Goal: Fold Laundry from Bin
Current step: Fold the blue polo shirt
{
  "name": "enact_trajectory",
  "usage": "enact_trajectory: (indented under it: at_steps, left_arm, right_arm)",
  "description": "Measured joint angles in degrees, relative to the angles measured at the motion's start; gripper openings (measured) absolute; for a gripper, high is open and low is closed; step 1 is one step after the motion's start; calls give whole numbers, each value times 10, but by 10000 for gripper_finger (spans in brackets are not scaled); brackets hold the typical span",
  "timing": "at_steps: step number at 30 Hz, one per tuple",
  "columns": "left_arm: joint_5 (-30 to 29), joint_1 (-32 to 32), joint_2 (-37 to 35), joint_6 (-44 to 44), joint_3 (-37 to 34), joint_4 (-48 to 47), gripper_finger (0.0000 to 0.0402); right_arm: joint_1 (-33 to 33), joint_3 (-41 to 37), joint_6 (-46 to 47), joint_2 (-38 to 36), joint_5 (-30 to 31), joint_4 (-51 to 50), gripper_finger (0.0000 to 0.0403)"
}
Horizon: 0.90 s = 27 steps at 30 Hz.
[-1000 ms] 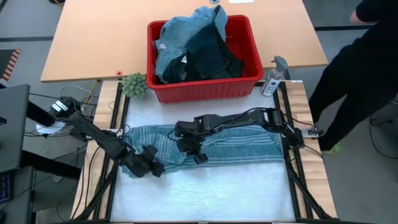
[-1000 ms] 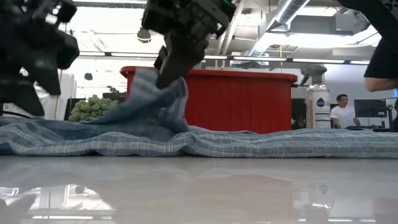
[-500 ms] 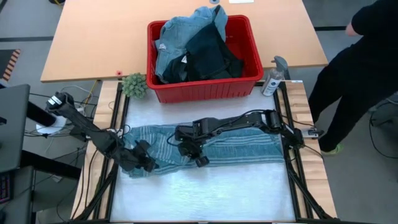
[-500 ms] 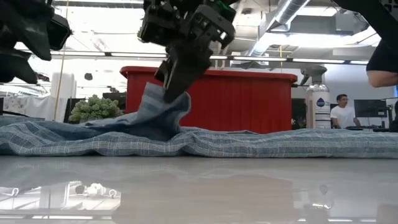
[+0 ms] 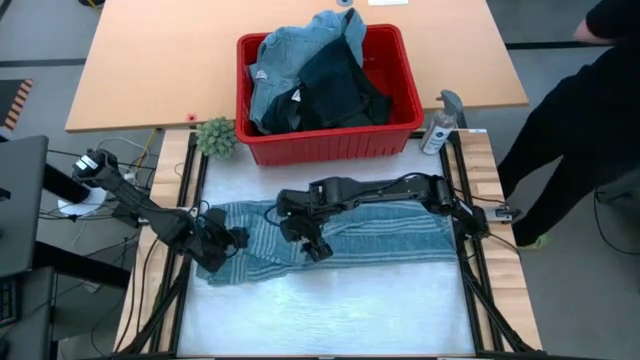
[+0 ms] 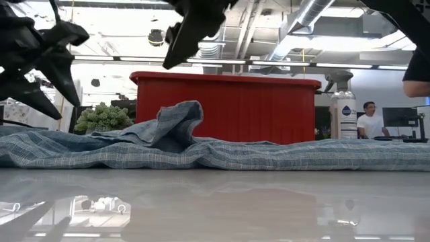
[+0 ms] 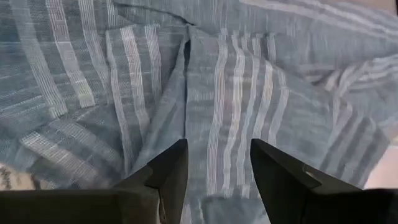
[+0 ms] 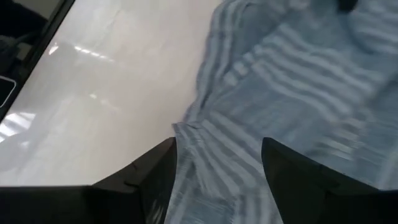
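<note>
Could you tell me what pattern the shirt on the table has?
Blue-grey shirt with white stripes, clearest in left wrist view.

One camera looks straight down on the whole table [image 5: 330, 310], one sits low at its edge looking across, and two wrist cameras peer close at the striped shirt [image 5: 380, 235], which all four see.
</note>
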Motion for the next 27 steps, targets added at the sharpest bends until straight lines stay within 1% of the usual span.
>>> enact_trajectory:
  at_steps: [5,8,10,12,14,18,24,27]
  left_arm:
    - [4,28,19,42,0,49,162]
    - [17,46,20,93,0,99,162]
    - [28,59,21,112,0,98,162]
    - [45,72,25,114,0,73,162]
    - [49,80,32,114,0,66,162]
    - [57,89,49,120,0,83,162]
    - [80,97,102,121,0,92,162]
    - [79,97,114,120,0,113,162]
  right_arm:
    - [-10,48,7,-1,6,-31,260]
    - [-15,60,11,-1,6,-42,260]
    - [-17,61,12,-1,6,-43,260]
    - [-21,61,19,-1,6,-47,260]
    - [-22,61,29,-1,6,-53,260]
    - [-23,61,30,-1,5,-55,260]
    - [-23,61,39,-1,4,-55,260]
    - [-23,61,45,-1,4,-56,260]
